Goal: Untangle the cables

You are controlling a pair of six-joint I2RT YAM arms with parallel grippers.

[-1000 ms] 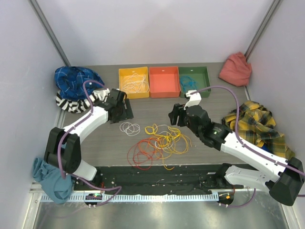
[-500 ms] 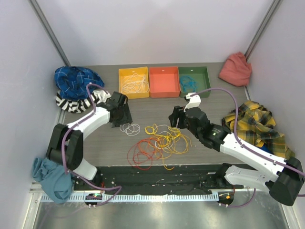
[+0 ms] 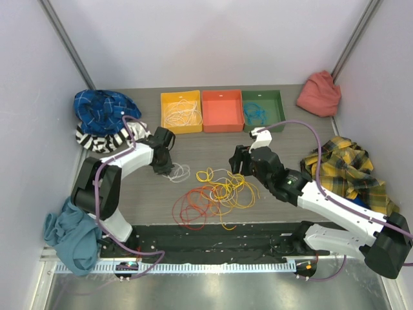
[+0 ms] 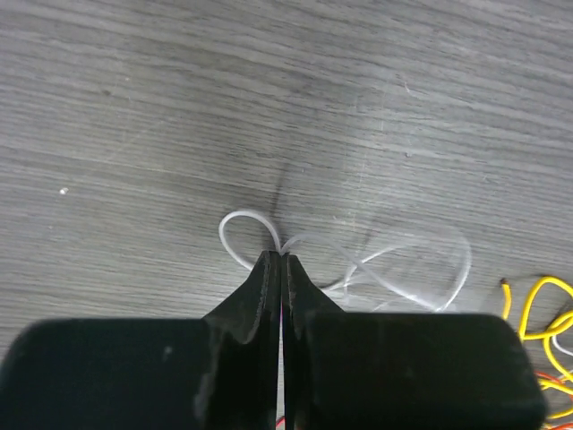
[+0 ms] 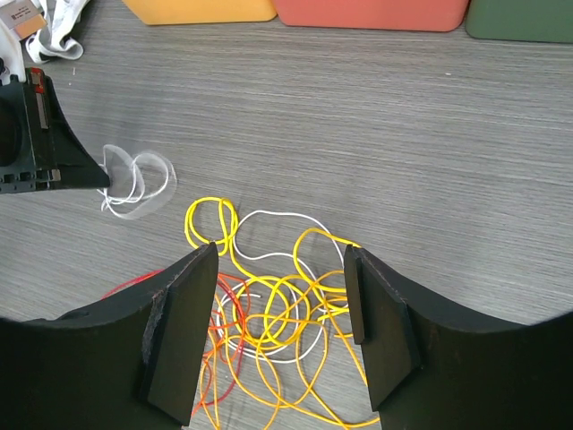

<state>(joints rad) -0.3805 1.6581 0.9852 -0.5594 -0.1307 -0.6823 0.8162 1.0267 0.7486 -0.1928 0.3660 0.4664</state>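
Since a second ago my left gripper (image 3: 165, 169) (image 4: 279, 260) has come down the last short way to the small white cable (image 3: 179, 173) (image 4: 385, 269), which has slid a little to the right. Its fingers are pressed together with one loop of that cable pinched at their tips. The rest of the coil lies flat on the table (image 3: 206, 145), stretching rightward from the pinch. Left of it, open tabletop runs toward the striped cloth (image 3: 90, 137).

Just right of the white coil, and apart from it, sits the main tangle (image 3: 216, 192) (image 5: 269, 305) of yellow, orange, red and white cables. Its long axis runs from the red loops at near left to the yellow ones at far right.

My right gripper (image 3: 237, 158) (image 5: 279, 255) hangs over the tangle's far right side, fingers spread wide, holding nothing. Open table lies between the tangle and the bins (image 3: 222, 126) at the far edge, and a plaid shirt (image 3: 348, 169) crowds the right.
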